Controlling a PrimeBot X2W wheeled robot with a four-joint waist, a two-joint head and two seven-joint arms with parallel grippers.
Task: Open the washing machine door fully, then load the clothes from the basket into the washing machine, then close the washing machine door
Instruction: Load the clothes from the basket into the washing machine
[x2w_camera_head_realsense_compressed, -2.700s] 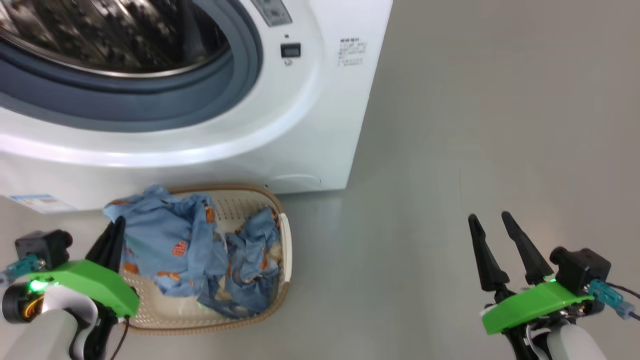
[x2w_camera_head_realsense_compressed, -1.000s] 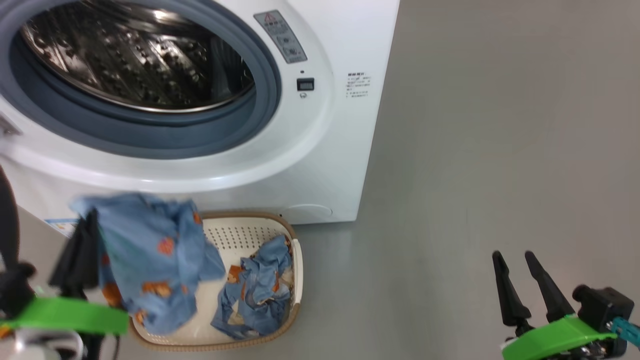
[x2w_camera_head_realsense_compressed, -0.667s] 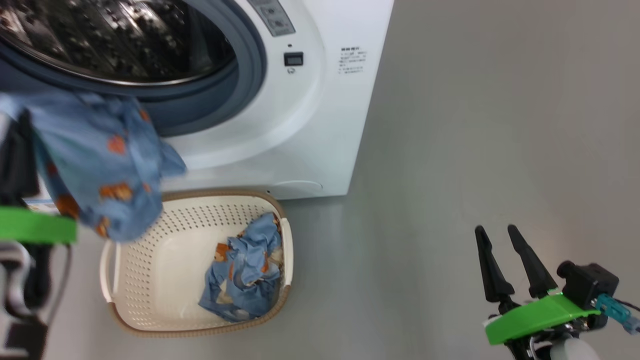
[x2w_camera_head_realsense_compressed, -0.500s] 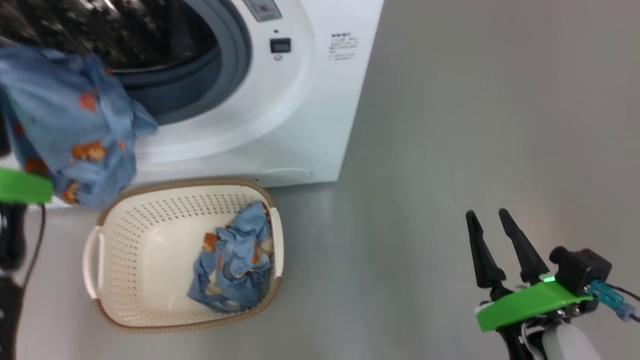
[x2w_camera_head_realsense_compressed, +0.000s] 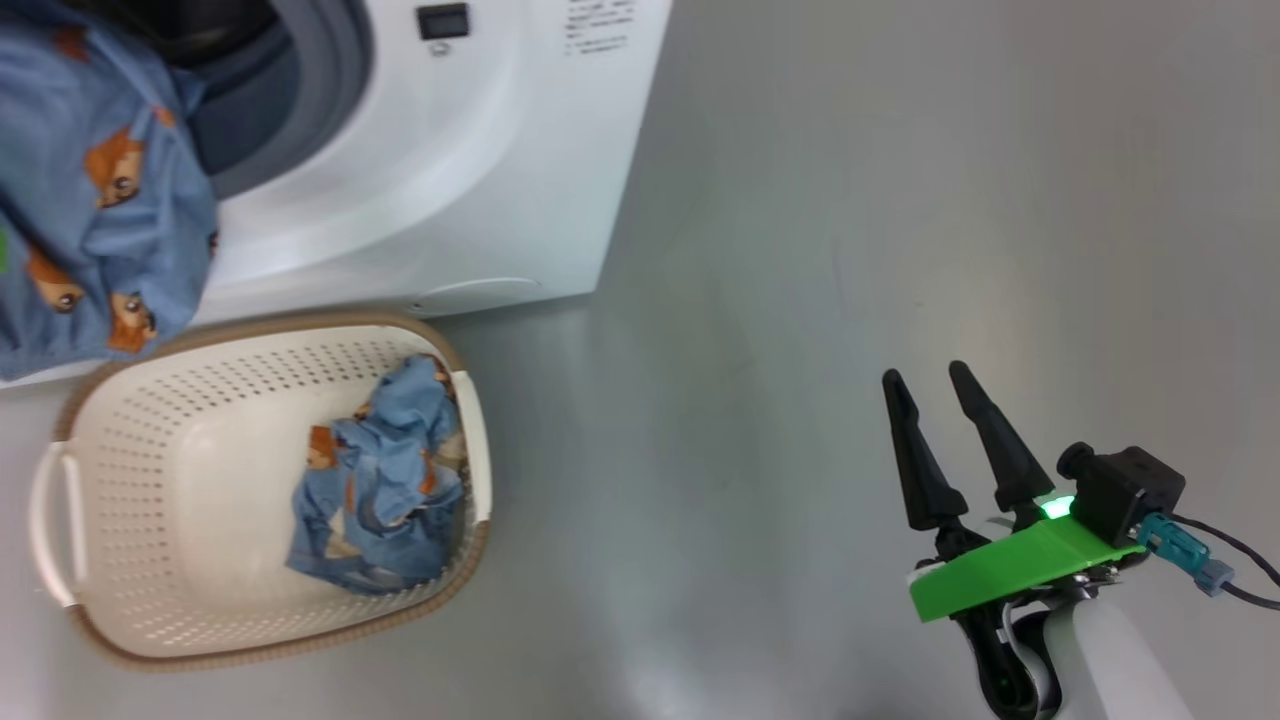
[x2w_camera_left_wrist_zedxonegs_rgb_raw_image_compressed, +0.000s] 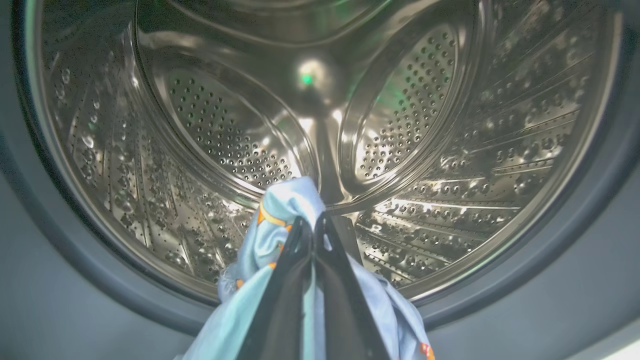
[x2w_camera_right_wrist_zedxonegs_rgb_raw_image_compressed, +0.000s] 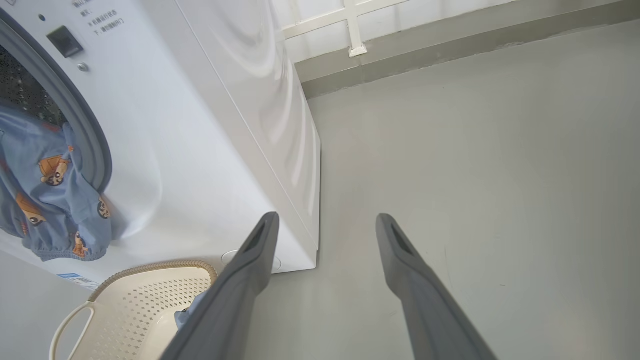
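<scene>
On the head view, the blue printed garment (x2w_camera_head_realsense_compressed: 90, 190) hangs at the upper left, across the mouth of the washing machine (x2w_camera_head_realsense_compressed: 450, 180). Its lower hem dangles outside, above the far left rim of the basket (x2w_camera_head_realsense_compressed: 140, 645). A second garment (x2w_camera_head_realsense_compressed: 380, 480) lies crumpled against the basket's right wall. My right gripper (x2w_camera_head_realsense_compressed: 924, 373) hovers over bare floor (x2w_camera_head_realsense_compressed: 850, 200), well apart from all of it, fingers spread and empty.

On the left wrist view, my left gripper (x2w_camera_left_wrist_zedxonegs_rgb_raw_image_compressed: 312, 222) has its fingers pressed together, pinching a fold of the garment at the tips, and it points straight into the steel drum (x2w_camera_left_wrist_zedxonegs_rgb_raw_image_compressed: 450, 150). The cloth trails down behind my fingers on both sides. I judge my tips are just past the grey gasket (x2w_camera_left_wrist_zedxonegs_rgb_raw_image_compressed: 75, 260), at the drum's front rim, so it is nearly time to let go. I should reach deeper and lower, toward the drum's floor, so the tail drags in over the lip. I should release once most of the cloth is inside, then draw straight back so my fingers don't snag the fabric and pull it out again.

On the right wrist view, the garment droops from the opening at the left, with a corner of the basket below it. My right jaws stand wide, holding nothing. That drooping hem is the risk: left there, it could catch in the gasket when the door shuts. I judge the loading about half done.
</scene>
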